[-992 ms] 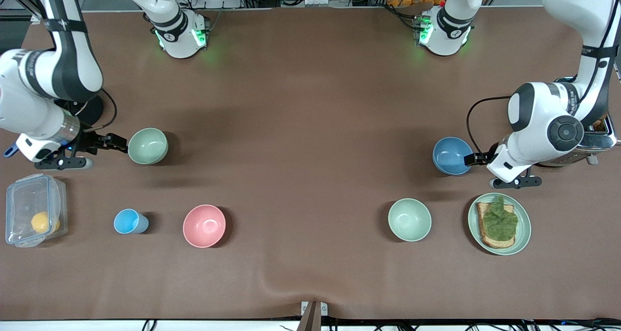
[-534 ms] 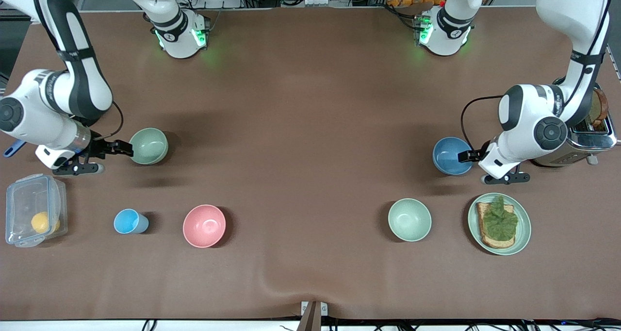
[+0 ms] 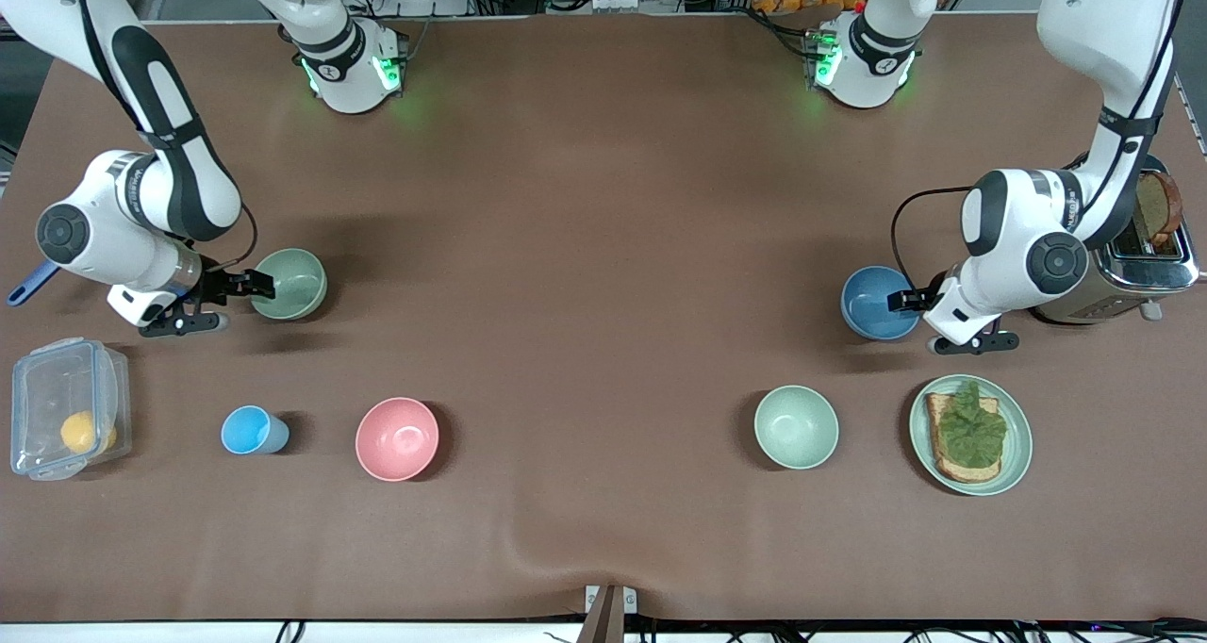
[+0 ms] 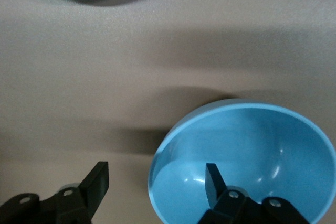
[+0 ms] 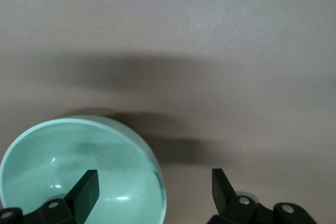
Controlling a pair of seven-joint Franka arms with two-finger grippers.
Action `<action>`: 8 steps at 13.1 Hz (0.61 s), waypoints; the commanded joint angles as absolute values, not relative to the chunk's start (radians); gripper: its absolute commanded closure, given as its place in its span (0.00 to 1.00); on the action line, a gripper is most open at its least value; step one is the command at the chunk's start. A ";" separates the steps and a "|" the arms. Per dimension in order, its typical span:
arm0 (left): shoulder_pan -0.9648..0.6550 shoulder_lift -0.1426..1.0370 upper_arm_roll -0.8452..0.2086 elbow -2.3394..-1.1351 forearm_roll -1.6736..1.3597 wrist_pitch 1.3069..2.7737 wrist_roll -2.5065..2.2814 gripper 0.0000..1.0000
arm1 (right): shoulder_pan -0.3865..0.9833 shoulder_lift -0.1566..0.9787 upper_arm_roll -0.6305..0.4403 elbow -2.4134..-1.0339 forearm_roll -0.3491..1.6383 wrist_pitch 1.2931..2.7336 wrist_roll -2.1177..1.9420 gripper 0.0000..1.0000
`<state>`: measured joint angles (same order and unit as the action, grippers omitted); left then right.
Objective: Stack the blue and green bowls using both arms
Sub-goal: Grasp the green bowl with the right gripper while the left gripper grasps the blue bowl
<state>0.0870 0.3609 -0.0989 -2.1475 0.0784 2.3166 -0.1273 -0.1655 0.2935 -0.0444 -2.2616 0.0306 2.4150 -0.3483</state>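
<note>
A: Brown matte tabletop [image 3: 603,247], with cables and a shelf of orange packets along the edge where the arm bases stand. Where are the two bowls?

B: Well apart. The blue bowl [image 3: 878,302] stands upright toward the left arm's end, beside a toaster [image 3: 1146,266]. The green bowl [image 3: 290,284] stands upright toward the right arm's end. Neither is lifted or stacked yet.

A: And the grippers?

B: The left gripper [image 4: 157,182] is at the blue bowl's rim with its fingers [image 4: 212,179] spread, one inside the bowl and one outside, the wall between them (not pinched yet, by the look of the gap). The right gripper [image 5: 152,184] straddles the green bowl's rim the same way, fingers [image 5: 86,187] apart, one in and one out.

A: How will the bowls handle?

B: I'd judge them light and rigid, thin-walled with a smooth, slightly glossy finish, probably plastic or similar. The rim is the sensible hold, wall pinched between the fingers, which is just how both are lined up. Held at one edge, a bowl may tilt or slip in the grip.

A: Anything confusable nearby?

B: A paler mint bowl [image 3: 796,426] and a pink bowl [image 3: 397,438], both nearer the camera, plus a small light-blue cup [image 3: 250,430] and a green plate [image 3: 1016,454] with toast.

A: Any writing?

B: Small dark lettering on each arm's white casing, too small to read. The bowls are plain.
</note>
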 commanded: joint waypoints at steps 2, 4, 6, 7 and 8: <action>0.097 0.368 -0.104 -2.154 0.101 2.335 -0.126 0.32 | -0.176 0.305 -0.034 -2.287 0.060 2.428 -0.373 0.47; 0.095 0.370 -0.104 -2.155 0.101 2.335 -0.126 0.36 | -0.176 0.308 -0.034 -2.287 0.060 2.428 -0.373 0.73; 0.095 0.370 -0.104 -2.154 0.101 2.335 -0.126 0.41 | -0.173 0.307 -0.032 -2.284 0.060 2.418 -0.373 1.00; 0.095 0.370 -0.104 -2.154 0.101 2.335 -0.126 0.43 | -0.163 0.307 -0.028 -2.278 0.063 2.405 -0.353 1.00; 0.095 0.370 -0.104 -2.154 0.101 2.335 -0.126 0.45 | -0.157 0.307 -0.026 -2.269 0.074 2.387 -0.350 1.00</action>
